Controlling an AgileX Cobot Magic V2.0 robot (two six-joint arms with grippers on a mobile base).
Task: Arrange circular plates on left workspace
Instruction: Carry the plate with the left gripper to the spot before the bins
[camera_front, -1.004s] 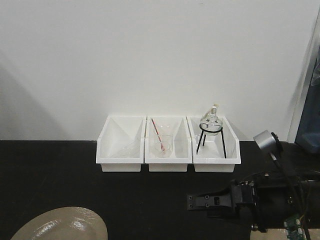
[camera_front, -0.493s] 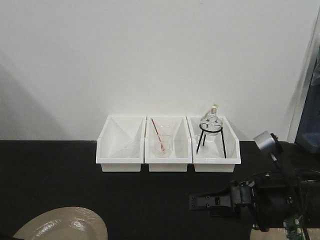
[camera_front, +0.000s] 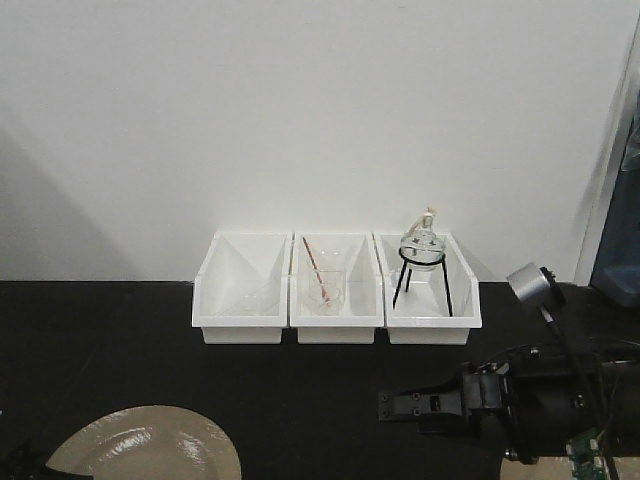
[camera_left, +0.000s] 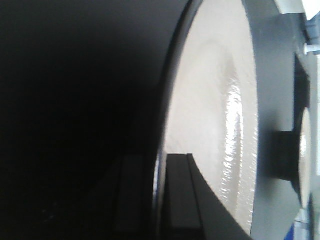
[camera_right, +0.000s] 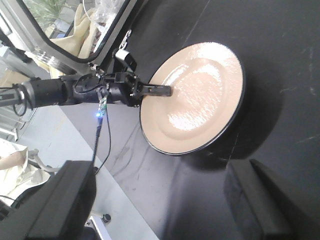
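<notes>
Tan and glossy, with a thin dark rim, the plate is at the front left of the black table. The lower border of the front view cuts off its near part. The left tool is clenched on the rim of the plate. In the left wrist view one dark finger lies on the tan face and the other is behind the rim, so the edge sits between them. In the right wrist view the plate is near the front edge of the table, and a dark shadow lies under the side far from the left tool (whether the underside touches the table there, I cannot tell).

The right tool is released: its two fingers are wide apart and it grasps nothing. In the front view it points to the left from the right side of the table, well apart from the plate.

Three white bins stand in a row at the back, side touching side, close to the white wall. The middle bin holds a glass beaker with a red rod, the right bin a round flask on a black stand. A wide strip of bare table lies between the bins and the plate, and another between the plate and the right tool.
</notes>
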